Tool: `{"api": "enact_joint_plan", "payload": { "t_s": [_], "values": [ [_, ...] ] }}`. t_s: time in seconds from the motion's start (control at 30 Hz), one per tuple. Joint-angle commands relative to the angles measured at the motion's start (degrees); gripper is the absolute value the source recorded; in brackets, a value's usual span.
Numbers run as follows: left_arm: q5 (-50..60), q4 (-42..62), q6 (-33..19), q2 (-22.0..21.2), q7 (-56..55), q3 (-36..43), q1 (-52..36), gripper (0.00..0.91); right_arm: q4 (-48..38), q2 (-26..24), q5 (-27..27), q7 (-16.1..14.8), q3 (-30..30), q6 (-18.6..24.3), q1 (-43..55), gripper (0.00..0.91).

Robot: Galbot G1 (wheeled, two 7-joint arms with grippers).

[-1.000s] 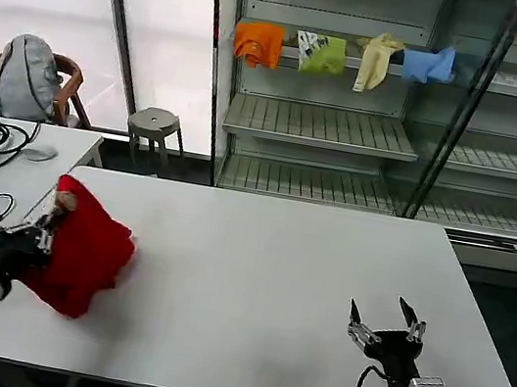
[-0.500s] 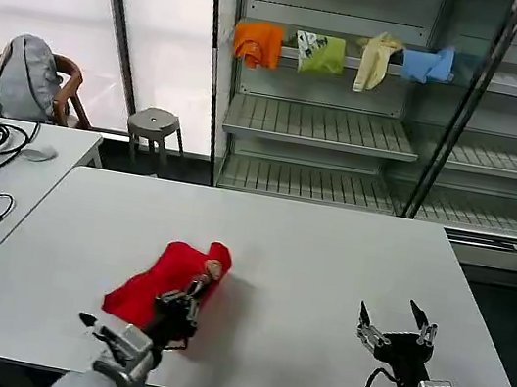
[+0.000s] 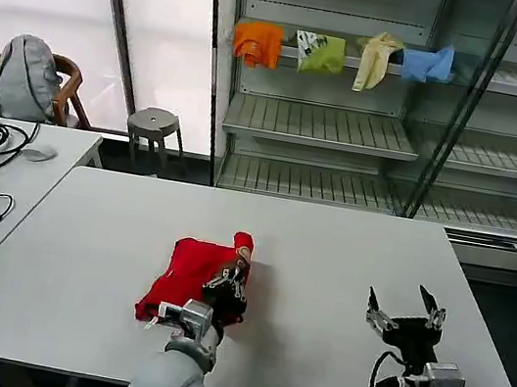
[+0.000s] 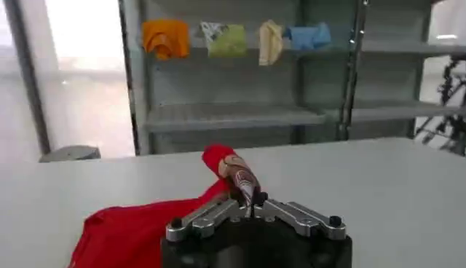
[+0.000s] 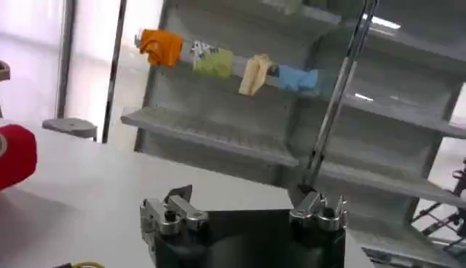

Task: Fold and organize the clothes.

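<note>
Red T-shirt carried to the middle of the white table.

The left gripper [image 3: 226,285] had its fingers closed on a fold of the bunched red T-shirt [image 3: 187,276], which had travelled from the table's [image 3: 328,255] left edge a second before to near its centre, a little farther right than half a second earlier. One red tip of cloth stood up above the fingers. To the right, the right gripper [image 3: 407,316] hovered over the near right part of the table with its fingers spread apart, holding nothing, barely shifted.
</note>
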Motion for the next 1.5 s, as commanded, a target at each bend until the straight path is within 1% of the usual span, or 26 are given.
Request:
{"api": "enact_joint_plan", "payload": {
  "t_s": [0.03,0.07,0.1,0.17,0.2,0.23,0.27,0.47,0.57,0.63,0.7,0.73,0.8,0.87,0.9,0.93,0.97,1.0,1.03,1.07,1.13,1.2,1.33,1.37,1.43,1.5],
  "values": [
    [-8.15,3.77,1.07,-5.65,-8.08,3.42,-4.33,0.020,-3.48,-2.20,2.41,-0.66,0.66,0.31,8.93,0.907],
    [-8.93,4.01,1.08,-5.82,-7.20,3.27,-4.66,0.615,-3.56,-2.21,2.45,-0.74,0.65,0.50,9.12,0.907],
    [-10.95,4.36,0.90,-5.97,-6.11,3.08,-4.94,0.907,-3.84,-2.22,2.62,-0.81,0.66,1.04,9.45,0.907],
    [-13.63,5.19,-1.54,-6.08,-4.34,2.80,-6.00,0.907,-4.07,-2.57,2.48,-1.28,1.08,-0.18,10.09,0.907],
    [-13.60,5.43,-2.17,-6.32,-3.78,2.64,-6.37,0.907,-4.21,-2.66,2.62,-1.27,1.12,0.10,10.22,0.907],
    [-13.78,5.81,-3.62,-6.62,-3.06,2.50,-6.84,0.907,-4.64,-2.88,2.95,-1.52,1.49,1.24,10.38,0.907],
    [-14.32,6.58,-4.90,-6.90,-2.44,2.42,-7.40,0.907,-5.28,-3.27,3.55,-1.61,1.87,3.27,10.60,0.907],
    [-14.63,7.88,-8.57,-9.41,0.70,3.55,-7.01,0.907,-7.94,-5.57,4.30,-1.72,4.68,2.52,12.70,0.907],
    [-14.34,7.31,-10.37,-10.84,2.24,3.76,-6.91,0.907,-8.70,-5.46,4.27,-1.44,4.46,2.22,12.84,0.907],
    [-12.78,6.28,-10.98,-10.41,3.32,3.09,-7.01,0.907,-8.79,-5.08,3.92,-1.44,3.99,2.30,12.69,0.907],
    [-11.45,4.52,-11.89,-8.70,5.03,0.88,-7.26,0.907,-8.73,-4.66,3.33,-1.54,3.38,2.39,12.59,0.907],
    [-9.03,3.02,-11.92,-6.91,6.85,-1.41,-7.51,0.907,-8.78,-4.43,2.80,-1.69,2.87,2.67,12.66,0.907],
    [-4.26,1.67,-13.46,-1.96,10.96,-4.84,-7.71,0.907,-8.98,-4.09,2.37,-2.15,2.15,3.32,12.97,0.907],
    [3.11,1.27,-19.25,3.39,15.74,-12.82,-7.06,0.907,-9.35,-3.54,1.82,-2.33,1.16,4.52,13.48,0.907],
    [5.31,1.47,-21.63,4.64,17.58,-15.35,-6.45,0.907,-9.56,-3.30,1.66,-2.36,0.81,4.95,13.71,0.907],
    [6.39,1.75,-25.04,7.23,20.89,-20.53,-4.95,0.907,-9.92,-2.90,1.36,-2.45,-0.16,5.64,14.11,0.907],
    [6.50,2.14,-26.36,9.44,22.15,-23.39,-4.14,0.907,-10.32,-2.59,1.15,-2.48,-0.87,5.90,14.45,0.907],
    [6.40,2.34,-27.26,10.35,23.01,-24.75,-3.35,0.907,-10.57,-2.29,1.04,-2.46,-1.30,6.04,14.74,0.907],
    [5.99,2.97,-28.58,12.32,24.87,-30.75,-2.00,0.907,-11.30,-1.78,0.34,-2.41,-2.64,6.49,15.29,0.907],
    [5.53,3.36,-29.37,13.68,25.70,-32.91,-1.08,0.907,-11.91,-1.42,-0.21,-2.40,-3.44,7.02,15.77,0.907],
    [4.16,5.61,-31.56,15.35,26.84,-36.92,0.24,0.907,-12.82,-0.65,-0.90,-2.32,-4.85,7.47,16.60,0.907],
    [4.10,7.26,-32.06,16.17,25.88,-38.87,1.12,0.907,-13.78,-0.07,-1.61,-2.26,-6.42,7.55,17.29,0.907],
    [3.31,8.99,-32.85,16.68,24.47,-39.46,2.40,0.907,-15.23,0.52,-1.86,-2.28,-7.30,8.11,17.99,0.907],
    [3.69,9.32,-33.91,16.69,24.80,-39.23,2.65,0.907,-15.67,0.57,-1.90,-2.38,-7.28,8.32,18.02,0.907],
    [3.83,8.99,-34.07,16.46,25.03,-38.31,2.92,0.907,-16.00,0.45,-2.76,-2.99,-6.95,7.42,17.95,0.907],
    [3.93,8.66,-34.32,16.19,25.75,-37.57,2.72,0.907,-17.25,0.32,-3.20,-4.44,-6.35,8.71,17.70,0.907]
  ]
}}
